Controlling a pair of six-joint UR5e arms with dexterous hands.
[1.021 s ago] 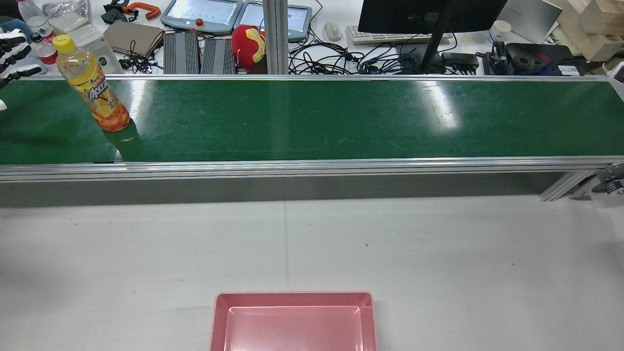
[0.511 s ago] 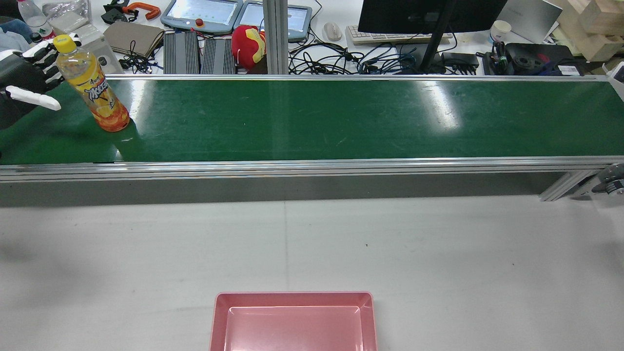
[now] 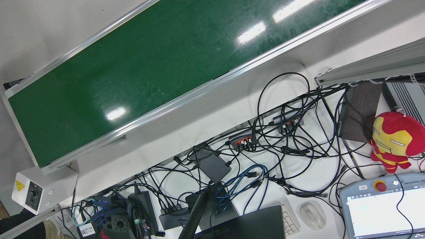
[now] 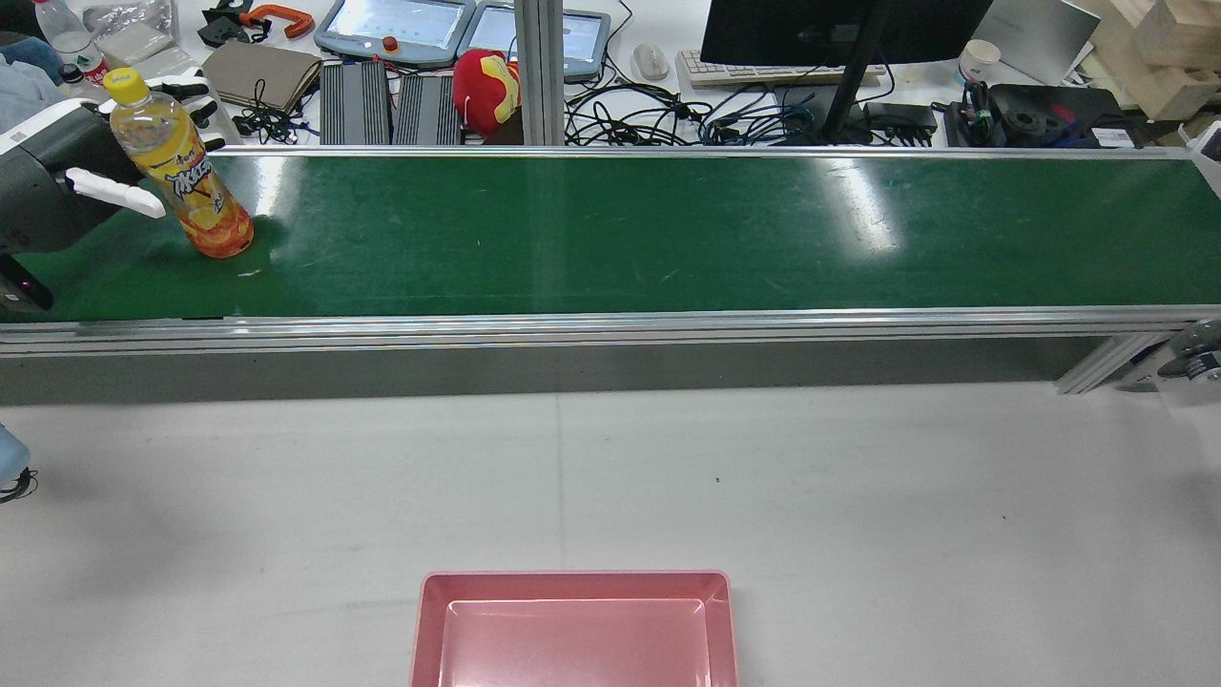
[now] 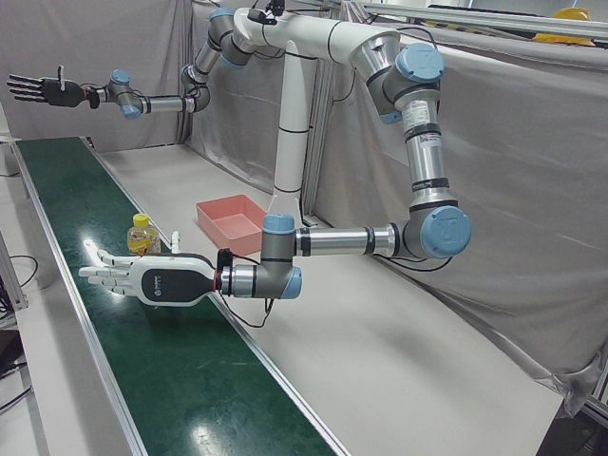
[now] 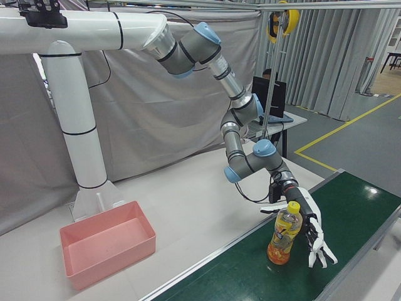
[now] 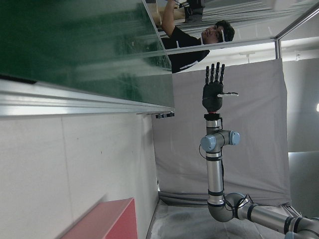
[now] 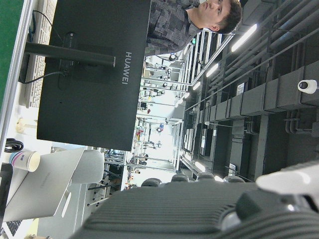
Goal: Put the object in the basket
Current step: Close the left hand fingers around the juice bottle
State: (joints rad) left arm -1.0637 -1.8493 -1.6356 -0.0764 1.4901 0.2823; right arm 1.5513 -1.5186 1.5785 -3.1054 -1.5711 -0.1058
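Observation:
An orange drink bottle point(image 4: 181, 176) with a yellow cap stands upright at the left end of the green conveyor belt point(image 4: 668, 229). My left hand point(image 4: 57, 181) is open beside it, thumb in front of the bottle and fingers behind it, not closed on it. The bottle point(image 6: 284, 235) and that hand point(image 6: 307, 219) also show in the right-front view, and in the left-front view the hand point(image 5: 152, 278) and bottle point(image 5: 142, 237). The pink basket point(image 4: 572, 576) sits empty on the grey table near me. My right hand point(image 5: 43, 90) is open, raised far down the belt.
Beyond the belt is a cluttered desk with a monitor point(image 4: 839, 29), cables point(image 3: 282, 132), teach pendants point(image 4: 396, 24) and a red plush toy point(image 4: 486, 86). A raised aluminium rail point(image 4: 610, 329) separates belt and table. A person point(image 7: 194, 45) stands past the belt's end.
My left hand has moved right along the belt from the view's edge to the bottle, its fingers now on either side of it. The bottle has not moved.

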